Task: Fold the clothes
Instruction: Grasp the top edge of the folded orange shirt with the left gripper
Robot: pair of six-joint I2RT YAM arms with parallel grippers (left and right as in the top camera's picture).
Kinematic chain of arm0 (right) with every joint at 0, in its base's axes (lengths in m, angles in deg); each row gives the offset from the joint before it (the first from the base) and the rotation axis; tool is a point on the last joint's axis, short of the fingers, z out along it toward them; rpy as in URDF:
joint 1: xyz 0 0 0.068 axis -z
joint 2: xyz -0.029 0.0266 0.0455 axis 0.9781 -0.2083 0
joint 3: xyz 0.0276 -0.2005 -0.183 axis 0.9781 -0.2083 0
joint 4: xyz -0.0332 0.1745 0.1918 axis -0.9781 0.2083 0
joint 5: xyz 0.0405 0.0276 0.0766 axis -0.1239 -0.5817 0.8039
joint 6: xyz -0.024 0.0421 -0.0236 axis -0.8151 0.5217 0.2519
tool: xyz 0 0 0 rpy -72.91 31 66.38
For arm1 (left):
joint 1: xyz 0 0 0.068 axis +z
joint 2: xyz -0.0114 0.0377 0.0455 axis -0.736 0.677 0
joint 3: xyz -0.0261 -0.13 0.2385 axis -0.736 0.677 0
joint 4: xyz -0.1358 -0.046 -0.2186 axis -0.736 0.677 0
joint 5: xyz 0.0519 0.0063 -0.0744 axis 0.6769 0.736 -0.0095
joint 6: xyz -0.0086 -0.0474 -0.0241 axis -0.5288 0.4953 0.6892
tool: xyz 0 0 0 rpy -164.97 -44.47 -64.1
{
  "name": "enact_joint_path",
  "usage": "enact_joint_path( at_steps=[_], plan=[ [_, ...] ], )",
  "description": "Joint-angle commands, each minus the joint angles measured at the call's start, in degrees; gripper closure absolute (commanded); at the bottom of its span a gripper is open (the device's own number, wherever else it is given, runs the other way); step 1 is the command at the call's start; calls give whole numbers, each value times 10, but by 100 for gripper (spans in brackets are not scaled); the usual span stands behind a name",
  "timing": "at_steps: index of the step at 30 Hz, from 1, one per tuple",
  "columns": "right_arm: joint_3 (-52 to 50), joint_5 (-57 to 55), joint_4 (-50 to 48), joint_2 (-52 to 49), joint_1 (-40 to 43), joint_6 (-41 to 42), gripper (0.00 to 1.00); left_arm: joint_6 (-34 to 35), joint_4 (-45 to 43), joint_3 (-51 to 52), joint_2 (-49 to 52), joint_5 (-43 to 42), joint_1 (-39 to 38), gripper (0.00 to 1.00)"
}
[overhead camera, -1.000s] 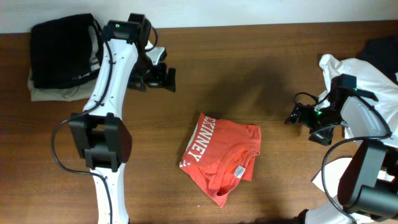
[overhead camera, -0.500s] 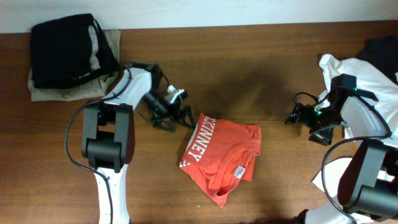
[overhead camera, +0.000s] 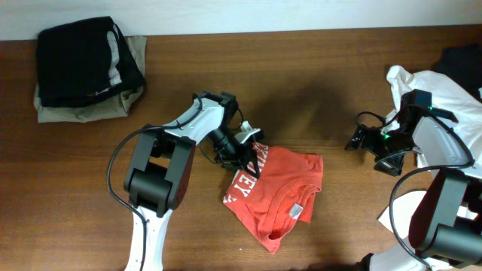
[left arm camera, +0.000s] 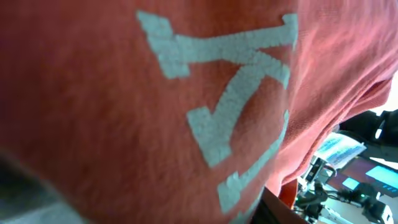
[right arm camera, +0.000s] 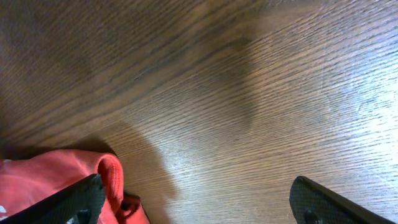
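Note:
The orange-red T-shirt (overhead camera: 279, 192) lies folded in a rough square at the table's middle, its white lettering along the left edge. My left gripper (overhead camera: 247, 153) is down on the shirt's upper-left corner. Red fabric and white letters (left arm camera: 186, 93) fill the left wrist view, and the fingers are hidden behind it, so how the jaws stand does not show. My right gripper (overhead camera: 360, 141) hovers to the right, apart from the shirt. It is open (right arm camera: 199, 202) over bare wood, with the shirt's hem (right arm camera: 50, 180) beside its left finger.
A black garment (overhead camera: 83, 56) rests on a khaki one (overhead camera: 75, 113) at the back left corner. A white garment pile (overhead camera: 444, 90) and a dark one (overhead camera: 463, 60) sit at the right edge, behind the right arm.
The left arm swung from beside the back-left stack across to the shirt's upper-left corner. The shirt shifted slightly right and its corner rumpled. The right arm stayed still.

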Motion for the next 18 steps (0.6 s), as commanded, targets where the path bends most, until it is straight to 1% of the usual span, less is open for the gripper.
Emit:
enact_joint_path(
  at_steps=[1, 2, 3, 7, 10, 13, 15, 18],
  plan=[
    [7, 1, 0, 7, 0, -6, 1, 19, -23, 3, -1, 16, 2, 84],
    [7, 1, 0, 7, 0, -6, 1, 49, -36, 3, -1, 43, 2, 94],
    [7, 1, 0, 7, 0, -6, 1, 69, -48, 3, -1, 70, 2, 99],
    [7, 1, 0, 7, 0, -6, 1, 83, -87, 1, -1, 123, 2, 99],
    [7, 1, 0, 7, 0, -6, 1, 84, -101, -27, -1, 211, 13, 99],
    [7, 1, 0, 7, 0, -6, 1, 84, -101, -60, -1, 235, 39, 99],
    [7, 1, 0, 7, 0, -6, 2, 83, -107, -92, -1, 247, 73, 99],
    [7, 1, 0, 7, 0, -6, 1, 83, -159, -108, -1, 247, 119, 99]
  ],
)
